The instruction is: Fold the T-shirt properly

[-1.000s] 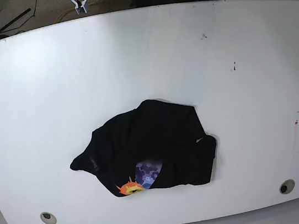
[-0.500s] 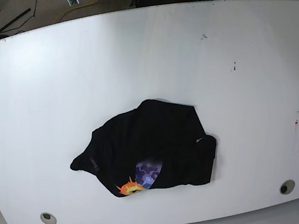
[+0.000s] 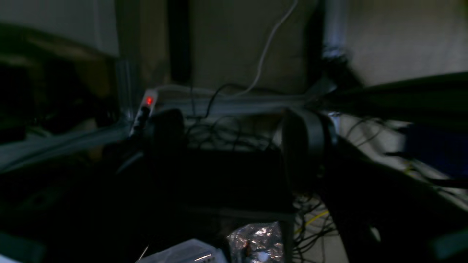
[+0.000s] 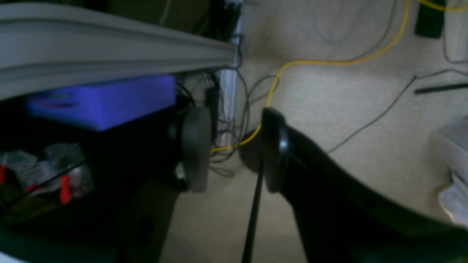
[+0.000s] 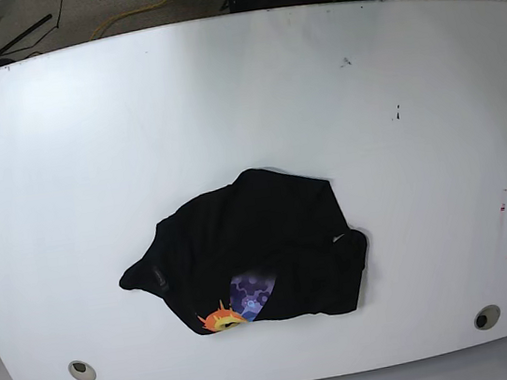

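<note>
Black, soft cloth: the T-shirt (image 5: 251,238) lies bunched on the white tabletop (image 5: 222,100), nearer its far edge from my arms, while my left claw (image 3: 234,149) and right claw (image 4: 236,151) are both spread, with nothing between their fingers. I judge it light and limp, likely to sag or unfold if lifted by one layer, so I'd pinch all the layers at two outer corners.
</note>
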`<action>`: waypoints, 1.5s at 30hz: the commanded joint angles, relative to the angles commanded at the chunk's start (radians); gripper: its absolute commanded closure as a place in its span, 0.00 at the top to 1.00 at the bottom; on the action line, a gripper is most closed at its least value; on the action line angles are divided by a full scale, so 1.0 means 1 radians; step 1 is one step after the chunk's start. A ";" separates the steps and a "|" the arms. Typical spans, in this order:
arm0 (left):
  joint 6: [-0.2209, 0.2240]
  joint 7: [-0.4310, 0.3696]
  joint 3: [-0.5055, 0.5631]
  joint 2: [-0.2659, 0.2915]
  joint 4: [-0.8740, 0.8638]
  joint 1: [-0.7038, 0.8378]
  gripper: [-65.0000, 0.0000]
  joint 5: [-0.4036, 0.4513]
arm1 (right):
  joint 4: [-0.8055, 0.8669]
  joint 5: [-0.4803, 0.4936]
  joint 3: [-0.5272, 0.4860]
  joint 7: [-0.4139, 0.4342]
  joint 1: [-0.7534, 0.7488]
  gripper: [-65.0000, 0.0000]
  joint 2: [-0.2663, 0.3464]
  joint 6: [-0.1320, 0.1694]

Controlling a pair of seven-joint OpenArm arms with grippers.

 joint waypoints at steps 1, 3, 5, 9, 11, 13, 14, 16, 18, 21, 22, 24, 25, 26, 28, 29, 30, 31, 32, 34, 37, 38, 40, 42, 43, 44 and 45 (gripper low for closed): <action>0.000 0.000 -0.009 0.000 0.026 0.014 0.59 -0.002 | 0.029 0.008 0.000 0.000 -0.014 0.34 0.000 0.000; 0.000 0.000 -0.035 0.003 0.097 0.043 0.59 -0.028 | 0.098 0.021 0.003 -0.002 -0.046 0.34 0.002 0.000; 0.000 0.000 -0.055 0.002 0.161 0.064 0.59 -0.089 | 0.166 0.040 0.026 -0.002 -0.064 0.34 0.002 0.000; 0.000 0.000 -0.098 -0.006 0.244 0.075 0.59 -0.213 | 0.249 0.058 0.038 -0.002 -0.055 0.34 -0.003 0.000; 0.000 0.000 -0.115 -0.006 0.258 0.068 0.59 -0.244 | 0.273 0.060 0.041 -0.002 -0.009 0.34 -0.005 0.000; 0.000 -0.002 -0.117 -0.006 0.267 0.028 0.59 -0.247 | 0.288 0.060 0.041 -0.002 0.041 0.34 -0.006 0.000; 0.000 -0.002 -0.118 -0.006 0.269 0.012 0.59 -0.244 | 0.290 0.060 0.041 -0.002 0.060 0.34 -0.006 0.000; 0.000 0.000 -0.120 -0.003 0.267 -0.031 0.60 -0.241 | 0.290 0.060 0.041 -0.003 0.126 0.34 -0.006 0.000; 0.000 0.005 -0.117 -0.006 0.269 -0.061 0.66 -0.241 | 0.290 0.060 0.040 -0.003 0.184 0.35 -0.008 0.000; 0.000 0.032 -0.114 -0.006 0.272 -0.110 0.78 -0.241 | 0.290 0.077 0.035 -0.025 0.253 0.36 -0.023 -0.002; 0.000 0.040 -0.114 -0.006 0.272 -0.123 0.80 -0.241 | 0.293 0.087 0.035 -0.044 0.269 0.36 -0.029 -0.002; 0.000 0.069 -0.114 -0.008 0.269 -0.161 0.80 -0.241 | 0.311 0.132 0.041 -0.126 0.336 0.39 -0.028 0.000; 0.000 0.086 -0.114 -0.009 0.269 -0.186 0.80 -0.241 | 0.311 0.155 0.043 -0.169 0.367 0.43 -0.021 0.000; 0.000 0.098 -0.114 -0.009 0.269 -0.203 0.80 -0.241 | 0.313 0.181 0.043 -0.209 0.393 0.48 -0.018 0.000; 0.000 0.123 -0.115 -0.009 0.269 -0.233 0.80 -0.241 | 0.313 0.249 0.066 -0.284 0.446 0.59 -0.020 -0.003; 0.000 0.129 -0.115 -0.012 0.269 -0.241 0.80 -0.241 | 0.313 0.272 0.083 -0.310 0.466 0.63 -0.021 -0.003; 0.000 0.133 -0.115 -0.026 0.269 -0.252 0.80 -0.241 | 0.310 0.304 0.103 -0.348 0.491 0.67 -0.026 -0.003; 0.000 0.140 -0.114 -0.040 0.270 -0.259 0.80 -0.241 | 0.307 0.342 0.124 -0.388 0.526 0.71 -0.028 -0.003; 0.000 0.144 -0.112 -0.055 0.270 -0.265 0.80 -0.241 | 0.302 0.384 0.149 -0.434 0.568 0.75 -0.028 -0.008; 0.000 0.163 -0.112 -0.066 0.272 -0.276 0.80 -0.241 | 0.264 0.451 0.192 -0.525 0.640 0.78 -0.028 -0.009; 0.000 0.180 -0.118 -0.069 0.270 -0.302 0.80 -0.241 | 0.181 0.503 0.255 -0.611 0.756 0.77 -0.028 -0.009; 0.000 0.183 -0.120 -0.069 0.270 -0.307 0.80 -0.241 | 0.155 0.508 0.265 -0.624 0.783 0.77 -0.028 -0.009; 0.000 0.184 -0.120 -0.069 0.269 -0.315 0.80 -0.241 | 0.063 0.506 0.287 -0.649 0.856 0.77 -0.028 -0.009; 0.000 0.184 -0.120 -0.069 0.267 -0.315 0.80 -0.241 | -0.028 0.506 0.288 -0.657 0.913 0.77 -0.025 -0.011; 0.000 0.184 -0.120 -0.069 0.270 -0.311 0.80 -0.241 | -0.074 0.506 0.288 -0.657 0.939 0.77 -0.023 -0.011; 0.000 0.184 -0.120 -0.069 0.270 -0.308 0.80 -0.241 | -0.129 0.506 0.284 -0.657 0.965 0.77 -0.021 -0.011; 0.000 0.184 -0.120 -0.069 0.272 -0.308 0.80 -0.241 | -0.163 0.506 0.284 -0.655 0.985 0.77 -0.021 -0.011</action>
